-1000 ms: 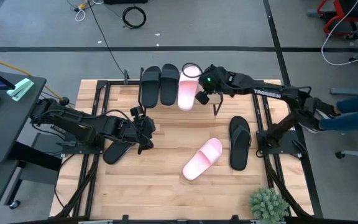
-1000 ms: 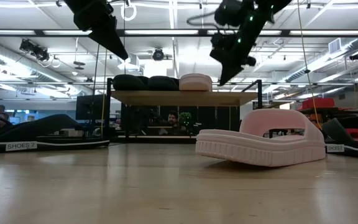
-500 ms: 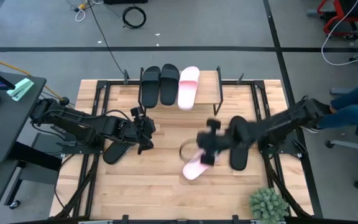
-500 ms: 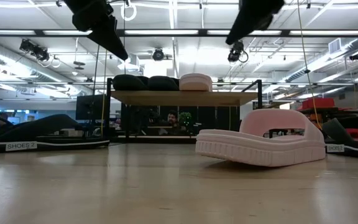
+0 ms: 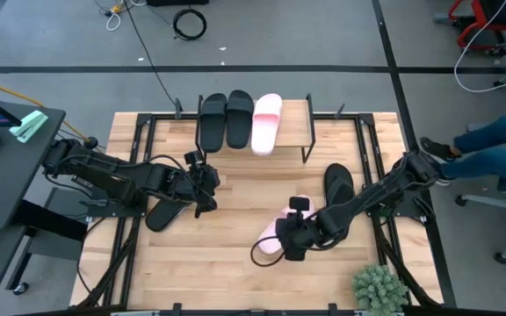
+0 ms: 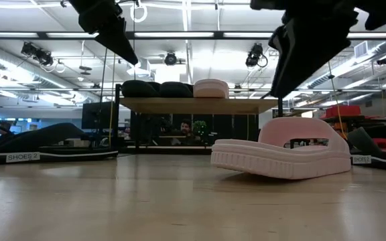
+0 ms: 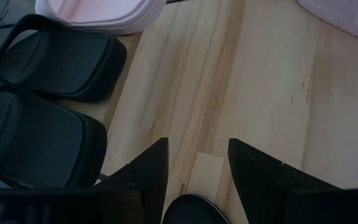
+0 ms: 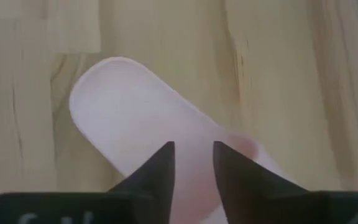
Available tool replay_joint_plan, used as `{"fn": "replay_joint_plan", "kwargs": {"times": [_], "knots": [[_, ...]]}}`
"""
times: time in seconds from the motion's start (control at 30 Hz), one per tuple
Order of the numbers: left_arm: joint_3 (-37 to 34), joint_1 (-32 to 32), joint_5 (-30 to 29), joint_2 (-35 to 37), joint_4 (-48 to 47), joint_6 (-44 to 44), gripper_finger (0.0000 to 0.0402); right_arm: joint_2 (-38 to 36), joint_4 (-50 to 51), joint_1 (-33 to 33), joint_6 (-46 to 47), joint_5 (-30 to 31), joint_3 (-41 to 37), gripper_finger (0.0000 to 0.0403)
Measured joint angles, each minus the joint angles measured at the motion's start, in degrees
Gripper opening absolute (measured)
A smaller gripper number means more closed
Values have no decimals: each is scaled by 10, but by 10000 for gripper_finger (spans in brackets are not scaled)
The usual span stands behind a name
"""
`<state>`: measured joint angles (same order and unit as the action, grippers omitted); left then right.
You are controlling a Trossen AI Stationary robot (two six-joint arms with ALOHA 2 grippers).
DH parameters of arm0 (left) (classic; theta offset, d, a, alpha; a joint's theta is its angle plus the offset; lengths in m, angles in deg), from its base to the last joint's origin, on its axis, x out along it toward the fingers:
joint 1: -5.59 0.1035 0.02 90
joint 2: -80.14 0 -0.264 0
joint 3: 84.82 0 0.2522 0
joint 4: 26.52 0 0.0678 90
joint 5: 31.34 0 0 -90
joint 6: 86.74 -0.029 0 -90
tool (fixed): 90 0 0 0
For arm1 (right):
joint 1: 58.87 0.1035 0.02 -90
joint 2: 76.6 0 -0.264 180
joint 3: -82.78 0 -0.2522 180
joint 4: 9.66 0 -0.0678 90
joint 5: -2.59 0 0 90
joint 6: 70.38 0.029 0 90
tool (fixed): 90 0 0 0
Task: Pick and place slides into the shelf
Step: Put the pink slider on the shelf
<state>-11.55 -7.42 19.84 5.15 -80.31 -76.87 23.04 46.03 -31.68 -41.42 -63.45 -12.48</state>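
a pink slide (image 5: pixel 277 233) lies on the table (image 5: pixel 227 263), with the right gripper (image 5: pixel 293 239) right over it, fingers (image 8: pixel 160 167) parted, holding nothing. on the shelf (image 5: pixel 292 123) sit two black slides (image 5: pixel 226 120) and a pink one (image 5: pixel 266 123). left gripper (image 5: pixel 205 188) hovers open over another black slide (image 5: pixel 162 213).

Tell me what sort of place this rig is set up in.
Probably a robotics lab or workshop. The slatted wooden table stands on a grey floor with loose cables, the low view shows an open industrial ceiling with strip lights, and a seated person's legs show beside the table.
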Motion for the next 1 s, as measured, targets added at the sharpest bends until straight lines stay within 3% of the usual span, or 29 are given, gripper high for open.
{"fn": "replay_joint_plan", "kwargs": {"times": [0.17,0.33,0.7,1.0], "knots": [[0,0,0,0,0,0,172,3,80,0,66,19,0,155],[0,0,0,0,1,0,172,18,100,0,100,48,-1,170],[0,0,0,0,4,0,172,57,90,-16,101,63,-1,166],[0,0,0,0,3,-1,172,61,197,-11,137,92,-1,138]]}}
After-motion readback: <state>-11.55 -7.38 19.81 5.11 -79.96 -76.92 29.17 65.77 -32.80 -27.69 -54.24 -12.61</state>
